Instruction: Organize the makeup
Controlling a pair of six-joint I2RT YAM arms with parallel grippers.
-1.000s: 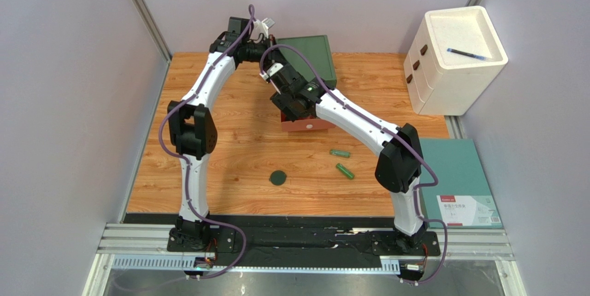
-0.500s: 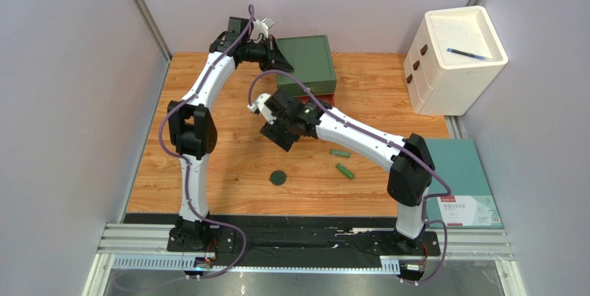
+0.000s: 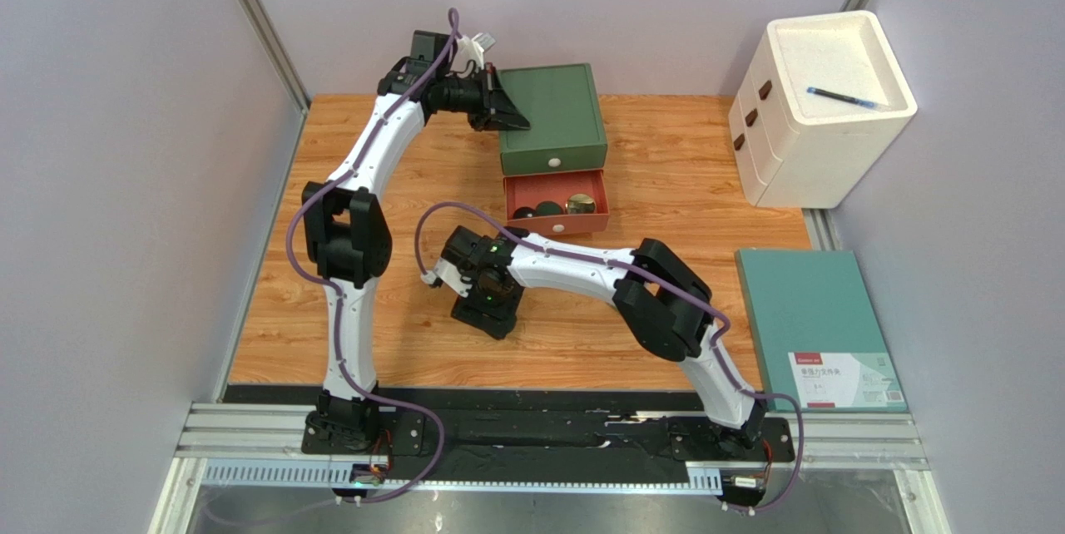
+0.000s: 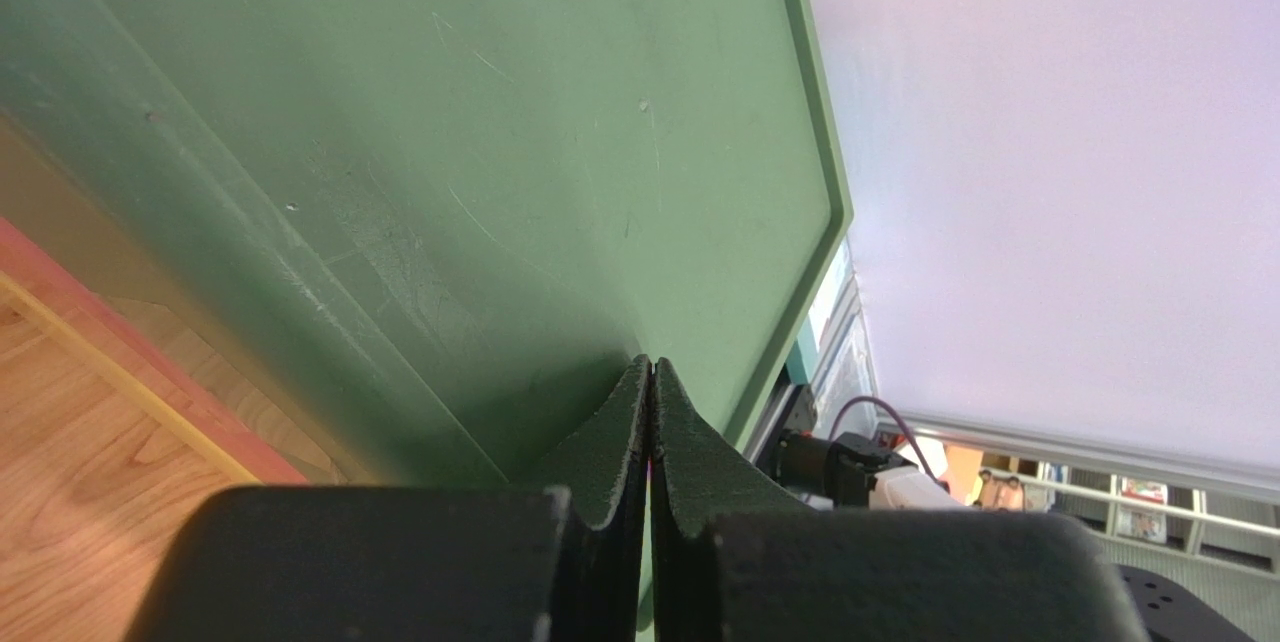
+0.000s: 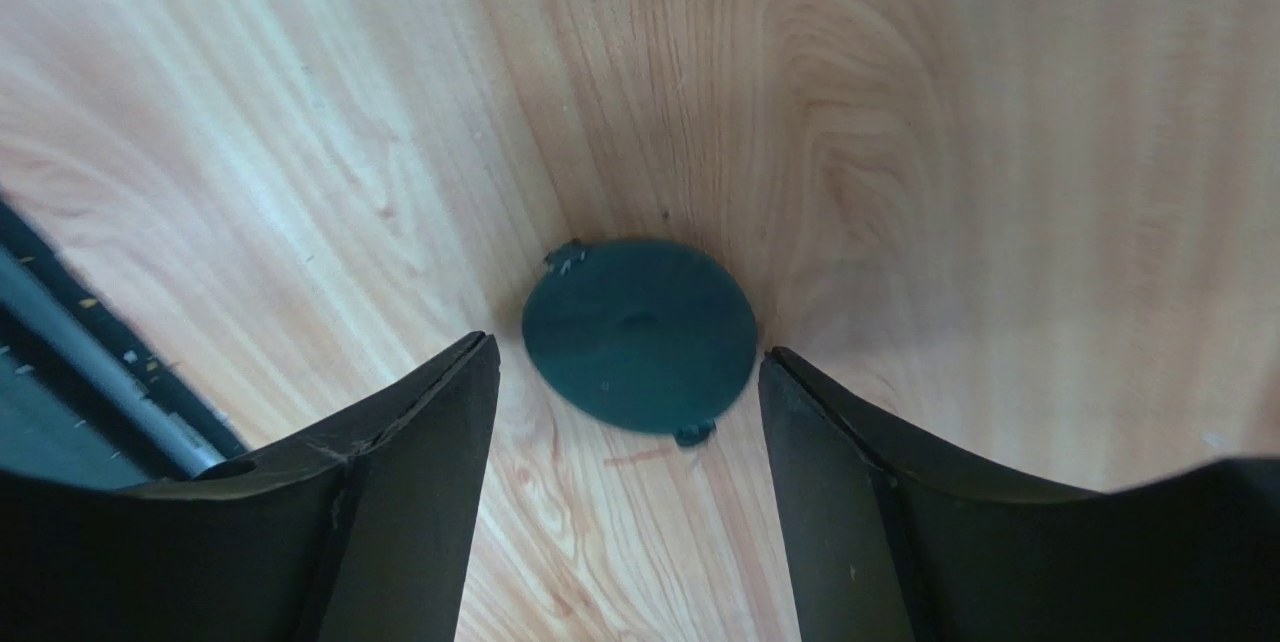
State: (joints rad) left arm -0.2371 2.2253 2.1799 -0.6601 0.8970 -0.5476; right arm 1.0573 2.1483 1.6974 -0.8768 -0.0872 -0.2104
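Observation:
A dark green round disc [image 5: 639, 330] lies flat on the wooden table, between the fingertips of my open right gripper [image 5: 628, 360], which hangs low over it without touching. In the top view the right gripper [image 3: 490, 310] hides the disc. The open red drawer [image 3: 556, 225] of the drawer box holds two dark round things and a gold-rimmed compact [image 3: 580, 203]. My left gripper [image 3: 509, 117] is shut and empty, its tips resting against the box's green top [image 4: 451, 147]. The green tubes are hidden behind the right arm.
A white drawer cabinet [image 3: 819, 141] with a blue pen [image 3: 848, 96] on top stands at the back right. A teal book [image 3: 815, 325] lies at the right edge. Grey walls close in on both sides.
My right arm has swung from the red drawer toward the near left and come down over the disc. The left arm has not moved.

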